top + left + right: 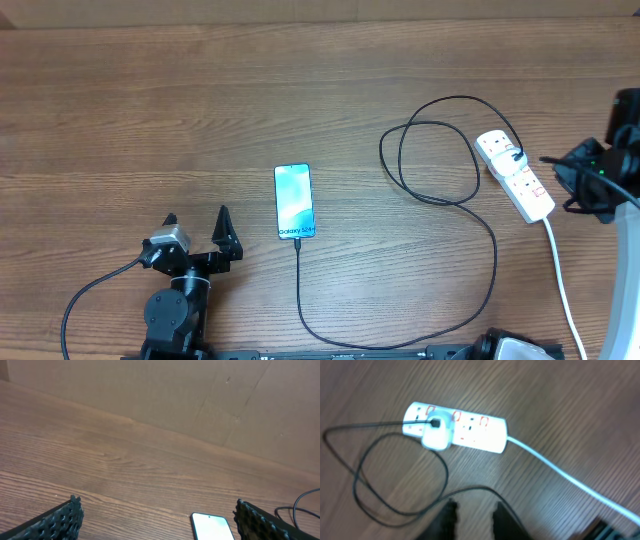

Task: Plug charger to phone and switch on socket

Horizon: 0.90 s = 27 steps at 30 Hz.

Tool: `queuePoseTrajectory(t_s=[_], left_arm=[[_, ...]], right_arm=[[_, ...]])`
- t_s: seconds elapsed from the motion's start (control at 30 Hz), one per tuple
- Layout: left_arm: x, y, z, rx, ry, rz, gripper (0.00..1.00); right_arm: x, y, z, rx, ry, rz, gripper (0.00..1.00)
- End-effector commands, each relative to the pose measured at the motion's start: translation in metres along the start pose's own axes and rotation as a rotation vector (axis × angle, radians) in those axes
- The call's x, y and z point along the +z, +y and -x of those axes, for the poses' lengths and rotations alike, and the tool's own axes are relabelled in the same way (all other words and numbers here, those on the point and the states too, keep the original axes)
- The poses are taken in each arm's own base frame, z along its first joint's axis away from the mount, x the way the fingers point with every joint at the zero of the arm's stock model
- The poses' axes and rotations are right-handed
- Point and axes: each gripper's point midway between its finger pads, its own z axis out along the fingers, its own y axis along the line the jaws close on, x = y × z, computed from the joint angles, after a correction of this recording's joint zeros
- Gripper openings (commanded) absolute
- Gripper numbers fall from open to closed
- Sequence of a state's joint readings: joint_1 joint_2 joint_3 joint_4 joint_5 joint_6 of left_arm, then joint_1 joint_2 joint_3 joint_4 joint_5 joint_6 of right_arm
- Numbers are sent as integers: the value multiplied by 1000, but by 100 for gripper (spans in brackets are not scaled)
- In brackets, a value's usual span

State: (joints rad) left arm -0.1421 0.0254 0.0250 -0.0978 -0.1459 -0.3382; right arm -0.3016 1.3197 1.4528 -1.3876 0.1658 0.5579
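Observation:
The phone (pixel 294 201) lies flat mid-table, screen up; its far end shows in the left wrist view (pixel 212 528). The charger cable (pixel 494 255) runs from the phone's near end, where its tip meets the phone, round to the right and loops up to a white adapter (pixel 437 438) plugged into the socket strip (pixel 514 175), which also shows in the right wrist view (pixel 470 427). My left gripper (pixel 197 228) is open and empty, left of the phone (pixel 160 525). My right gripper (pixel 562 180) hovers just right of the strip, nearly closed and empty (pixel 475 512).
The strip's white cord (pixel 560 275) runs toward the table's front right edge (pixel 560 472). Cable loops (pixel 395 485) lie left of the strip. A cardboard wall (pixel 175 395) stands at the back of the wooden table (pixel 150 120).

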Motion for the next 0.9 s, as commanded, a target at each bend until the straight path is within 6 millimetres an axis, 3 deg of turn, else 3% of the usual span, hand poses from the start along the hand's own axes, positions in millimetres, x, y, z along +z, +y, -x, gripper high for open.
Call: queuePoseTrajectory(t_s=[0.0, 0.17, 0.53, 0.87], left_arm=[[0, 0, -2, -6, 2, -3, 99], [0, 0, -2, -6, 2, -3, 100], [0, 0, -2, -6, 2, -3, 100], [0, 0, -2, -6, 2, -3, 100]], right_arm=[[0, -7, 14, 51, -2, 7, 4], [11, -7, 18, 77, 67, 45, 4], [75, 2, 11, 43, 288, 28, 4], [104, 3, 9, 38, 347, -2, 4]])
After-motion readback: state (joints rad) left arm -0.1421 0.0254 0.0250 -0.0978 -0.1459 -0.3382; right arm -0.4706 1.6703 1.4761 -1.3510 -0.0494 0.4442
